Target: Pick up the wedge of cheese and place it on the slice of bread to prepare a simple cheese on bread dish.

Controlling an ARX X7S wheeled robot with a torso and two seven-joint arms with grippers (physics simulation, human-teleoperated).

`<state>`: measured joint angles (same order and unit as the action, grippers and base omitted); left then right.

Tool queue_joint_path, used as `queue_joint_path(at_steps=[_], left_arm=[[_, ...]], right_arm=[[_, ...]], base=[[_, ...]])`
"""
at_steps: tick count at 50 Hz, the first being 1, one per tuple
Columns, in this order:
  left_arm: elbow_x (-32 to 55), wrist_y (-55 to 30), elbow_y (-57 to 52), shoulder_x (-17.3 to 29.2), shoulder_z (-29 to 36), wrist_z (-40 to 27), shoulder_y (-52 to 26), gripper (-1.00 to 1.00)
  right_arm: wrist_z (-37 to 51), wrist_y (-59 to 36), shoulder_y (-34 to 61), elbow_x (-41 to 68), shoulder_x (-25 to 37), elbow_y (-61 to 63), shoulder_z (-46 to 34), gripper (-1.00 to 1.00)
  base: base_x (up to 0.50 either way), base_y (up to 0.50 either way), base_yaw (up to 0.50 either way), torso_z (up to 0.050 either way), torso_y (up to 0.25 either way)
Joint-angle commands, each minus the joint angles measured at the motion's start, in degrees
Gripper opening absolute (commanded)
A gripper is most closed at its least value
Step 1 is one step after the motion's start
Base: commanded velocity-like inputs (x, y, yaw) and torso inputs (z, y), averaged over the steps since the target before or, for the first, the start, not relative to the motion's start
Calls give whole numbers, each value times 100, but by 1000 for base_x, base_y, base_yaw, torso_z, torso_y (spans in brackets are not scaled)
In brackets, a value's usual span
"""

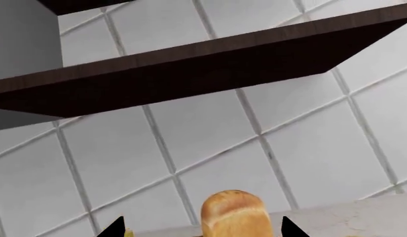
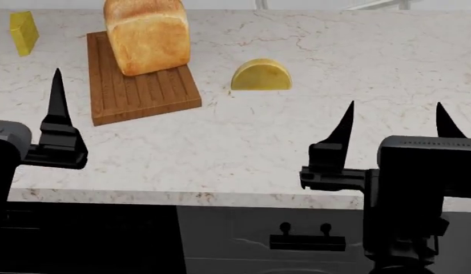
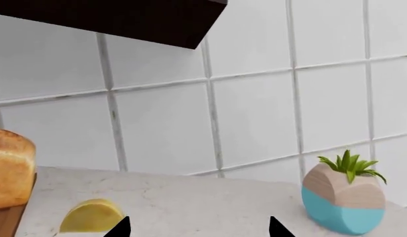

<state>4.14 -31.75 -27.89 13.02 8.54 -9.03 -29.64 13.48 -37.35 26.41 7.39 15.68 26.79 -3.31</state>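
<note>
Head view: a marble counter (image 2: 243, 142) is seen from above. A ribbed wooden cutting board (image 2: 144, 91) lies on it, and the slice of bread (image 2: 148, 34), a golden loaf with a darker domed top, stands on the far part of the board. The wedge of cheese (image 2: 261, 75) lies flat side down on the bare counter, near the board on the robot's right side, not touching it. A brighter yellow cheese block (image 2: 23, 32) is stood on the counter on the other side of the board, apart from it. The right gripper (image 2: 394, 125) is held over the near counter edge, well short of the wedge, with jaws spread wide and nothing between them. Only one finger of the left gripper (image 2: 57, 103) is seen, nearer than the board; its opening cannot be told from here.

Left wrist view: two dark fingertips (image 1: 114, 227) are shown far apart with nothing held, so the left jaws are wide open. The bread (image 1: 235, 213) is seen between them, farther off, before a white tiled wall (image 1: 210, 148). A dark shelf (image 1: 190, 69) is mounted above.

Right wrist view: two fingertips (image 3: 121, 228) are spread, empty. The cheese wedge (image 3: 91, 216) lies on the counter just beside the board edge (image 3: 6, 219), with the bread (image 3: 12, 168) on the board. A small potted plant (image 3: 343, 197) in a blue and wood pot is set well apart from the board, past the wedge.
</note>
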Motion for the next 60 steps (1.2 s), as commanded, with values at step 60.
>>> queue_joint_path(at_steps=[60], left_arm=[[350,-819,1314,-87,40,82,-2253,100]], right_arm=[[-107,-905,3421,-291,-64,-2394,-961,100]], base=[[0,0,0,0,0]])
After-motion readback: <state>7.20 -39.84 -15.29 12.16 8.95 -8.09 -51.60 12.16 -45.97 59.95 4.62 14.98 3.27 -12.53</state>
